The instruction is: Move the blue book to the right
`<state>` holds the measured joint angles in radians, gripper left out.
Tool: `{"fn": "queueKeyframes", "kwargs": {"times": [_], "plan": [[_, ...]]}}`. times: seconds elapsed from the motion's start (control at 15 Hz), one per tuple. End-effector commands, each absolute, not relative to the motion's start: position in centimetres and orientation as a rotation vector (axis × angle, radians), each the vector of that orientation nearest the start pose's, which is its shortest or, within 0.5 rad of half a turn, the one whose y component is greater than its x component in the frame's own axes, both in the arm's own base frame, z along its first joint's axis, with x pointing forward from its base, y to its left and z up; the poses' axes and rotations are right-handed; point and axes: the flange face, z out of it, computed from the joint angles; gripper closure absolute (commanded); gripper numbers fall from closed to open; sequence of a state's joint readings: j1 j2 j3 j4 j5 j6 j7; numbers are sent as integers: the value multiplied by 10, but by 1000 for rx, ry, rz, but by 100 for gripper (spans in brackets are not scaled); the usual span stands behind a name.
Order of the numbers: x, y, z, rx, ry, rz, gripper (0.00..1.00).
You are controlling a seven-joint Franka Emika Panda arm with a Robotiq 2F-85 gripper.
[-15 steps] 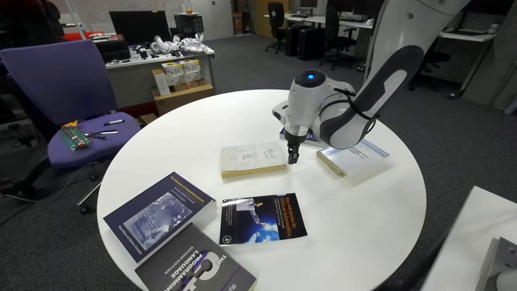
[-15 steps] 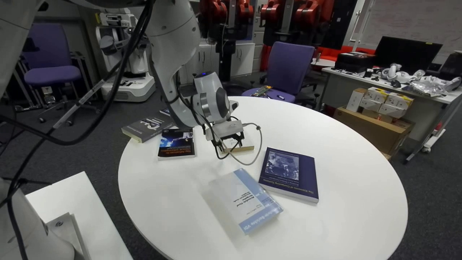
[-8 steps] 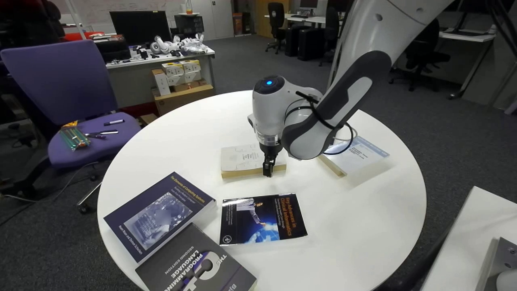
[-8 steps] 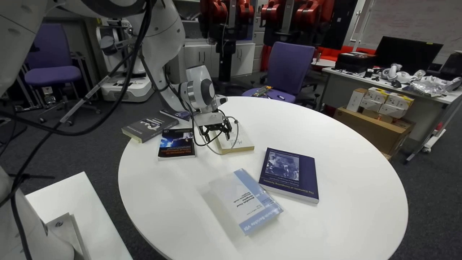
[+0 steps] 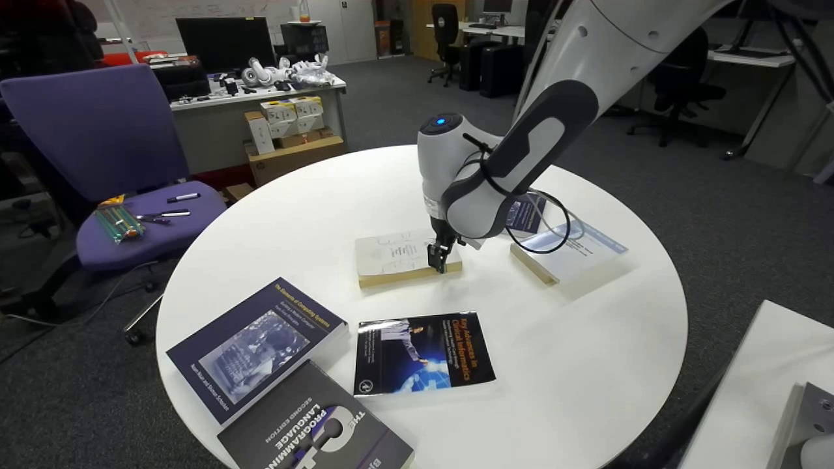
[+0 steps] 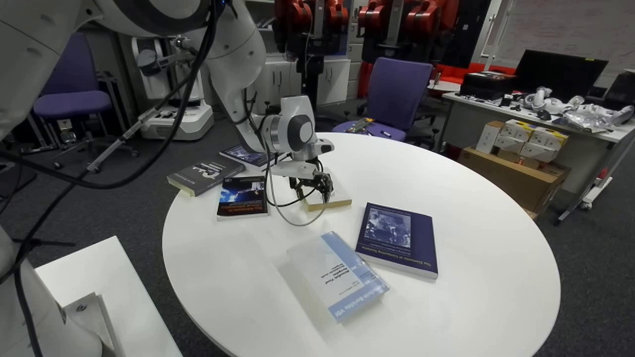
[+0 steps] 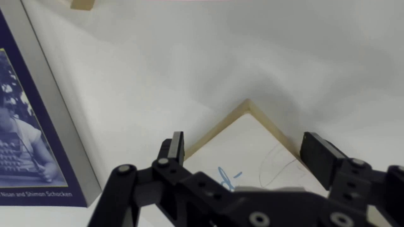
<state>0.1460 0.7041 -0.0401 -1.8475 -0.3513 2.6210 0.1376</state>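
Observation:
The blue book has a dark blue cover and a bluish-white picture. It lies flat on the table in both exterior views (image 5: pixel 525 212) (image 6: pixel 397 238), partly hidden by the arm and cable in one of them. It also shows at the left edge of the wrist view (image 7: pixel 28 138), cut off. My gripper (image 5: pixel 438 259) is open and tilted, apart from the blue book. Its fingers (image 7: pixel 243 146) stand on either side of a corner of a white book with yellowed pages (image 5: pixel 396 254). I cannot tell whether a finger touches that book.
A pale whitish-blue book (image 6: pixel 325 272) lies beside the blue book. A larger-looking dark book with a bluish picture (image 5: pixel 257 352), a grey book (image 5: pixel 319 426) and a black book (image 5: pixel 423 355) lie on the round white table (image 5: pixel 293 221).
My gripper has moved over to the white book's corner and, in the last half second, swung back a little and tilted. More of the blue book shows from behind the arm. The gripper stays open.

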Motion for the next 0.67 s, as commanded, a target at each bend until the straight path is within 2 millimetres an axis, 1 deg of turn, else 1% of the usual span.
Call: {"fn": "queueKeyframes", "kwargs": {"times": [0.0, 0.13, 0.2, 0.27, 0.47, 0.6], "plan": [[645, 68, 165, -3309, -288, -164, 0], [643, 58, 178, -3300, -218, -210, 0], [643, 57, 183, -3319, -189, -229, 0], [647, 61, 161, -3307, -272, -188, 0], [650, 57, 172, -3315, -228, -217, 0], [649, 58, 172, -3316, -226, -218, 0]]}}
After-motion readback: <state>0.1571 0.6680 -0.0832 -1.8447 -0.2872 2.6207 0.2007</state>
